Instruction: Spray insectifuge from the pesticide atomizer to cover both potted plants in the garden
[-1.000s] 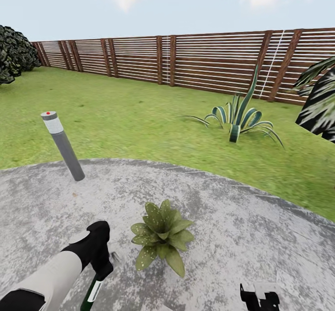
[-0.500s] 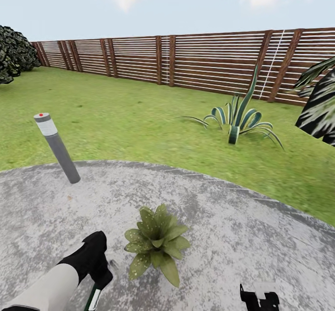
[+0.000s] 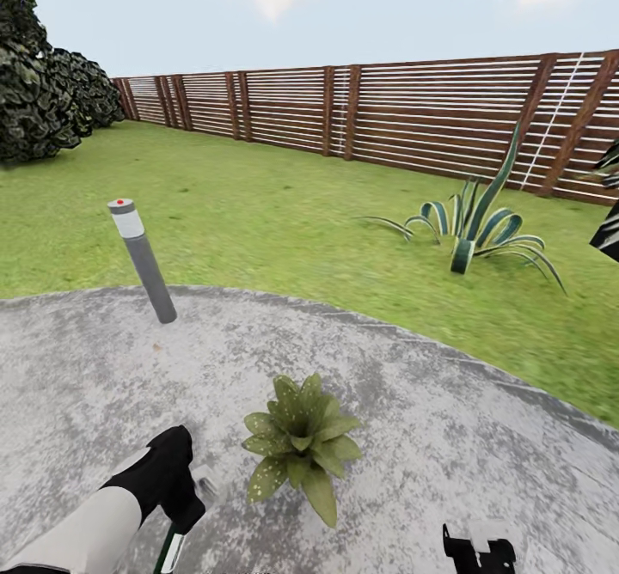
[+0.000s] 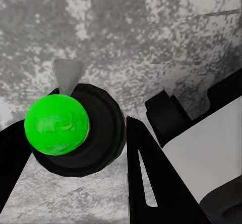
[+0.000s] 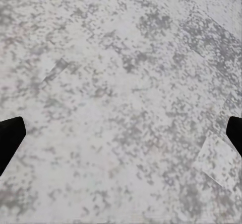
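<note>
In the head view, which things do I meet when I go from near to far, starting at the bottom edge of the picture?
Small rosette plant of pale-speckled green leaves on the round grey mottled paving → grey bollard post with a white band and red top → striped curling-leaf plant on the green lawn → brown wooden slat fence.

Left arm (image 3: pixel 86 522): pale grey-white shell, black wrist. Left claw (image 4: pixel 75 183): flat black fingers (image 4: pixel 151 178), one slotted.

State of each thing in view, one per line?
Left gripper: shut on the atomizer.
Atomizer: held, hanging below the gripper over the paving.
Right gripper: open, empty.
Potted plant: upright on the paving; whether it is wet cannot be told.
Bollard: upright at the paving's edge.
</note>
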Available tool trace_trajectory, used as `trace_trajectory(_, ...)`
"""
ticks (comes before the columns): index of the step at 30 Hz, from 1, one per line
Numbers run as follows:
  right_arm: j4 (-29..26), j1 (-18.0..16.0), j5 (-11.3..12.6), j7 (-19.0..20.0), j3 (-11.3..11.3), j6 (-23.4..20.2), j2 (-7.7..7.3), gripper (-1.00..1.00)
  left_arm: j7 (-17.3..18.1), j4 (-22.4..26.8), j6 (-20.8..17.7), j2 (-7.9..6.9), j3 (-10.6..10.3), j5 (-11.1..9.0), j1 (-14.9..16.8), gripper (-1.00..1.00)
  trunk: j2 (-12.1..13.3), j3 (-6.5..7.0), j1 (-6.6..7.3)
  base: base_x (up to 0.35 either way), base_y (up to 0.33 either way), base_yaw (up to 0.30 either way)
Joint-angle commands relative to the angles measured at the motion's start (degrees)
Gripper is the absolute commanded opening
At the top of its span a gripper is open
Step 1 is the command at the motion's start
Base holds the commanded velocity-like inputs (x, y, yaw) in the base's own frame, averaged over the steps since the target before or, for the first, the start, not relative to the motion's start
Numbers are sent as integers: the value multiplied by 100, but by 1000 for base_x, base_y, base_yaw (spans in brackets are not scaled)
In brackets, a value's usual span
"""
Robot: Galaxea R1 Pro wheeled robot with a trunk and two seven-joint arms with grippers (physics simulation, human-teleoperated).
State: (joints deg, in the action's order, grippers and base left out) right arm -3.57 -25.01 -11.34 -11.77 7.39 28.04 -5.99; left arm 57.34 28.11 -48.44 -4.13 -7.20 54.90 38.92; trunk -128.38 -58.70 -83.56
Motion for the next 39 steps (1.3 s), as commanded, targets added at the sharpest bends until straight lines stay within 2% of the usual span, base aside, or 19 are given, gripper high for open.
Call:
trace_trajectory(1,6,-3,-61,-19,43,17,1,100,58,11,-16,-2,-18,48,2,-100,-2,-5,1,0,0,226)
trace_trajectory(7,6,-3,-61,-19,43,17,-2,100,58,18,-16,18,-10,41,2,-100,-2,-5,1,0,-21,38)
trace_trajectory(20,6,-3,-61,-19,43,17,1,100,61,19,-16,37,-16,39,2,-100,-2,-5,1,0,-263,22)
trace_trajectory(26,6,-3,-61,-19,43,17,2,100,270,26,0,86,-79,87,103,-100,-2,-5,1,0,-246,108)
trace_trajectory(28,7,-3,-61,-19,43,17,2,100,433,22,1,70,-95,100,296,-100,-2,-5,1,0,-263,6)
trace_trajectory(30,12,-3,-61,-19,43,17,1,100,612,20,1,50,-179,195,464,-100,-2,-5,1,0,-190,1)
trace_trajectory(32,14,-3,-61,-19,43,16,1,100,802,21,-5,75,-460,462,538,-100,-2,-5,1,0,-60,0)
trace_trajectory(34,14,-3,-61,-20,43,17,-2,100,1101,28,-7,159,-616,635,657,-100,-2,-5,1,0,-16,0)
trace_trajectory(36,14,-3,-61,-21,43,17,-6,100,1288,22,-10,197,-662,688,859,-100,-2,-5,1,0,-4,0)
trace_trajectory(39,15,-3,-61,-19,43,17,-7,100,1364,26,-27,230,-669,698,1023,-100,-2,-5,1,0,0,0)
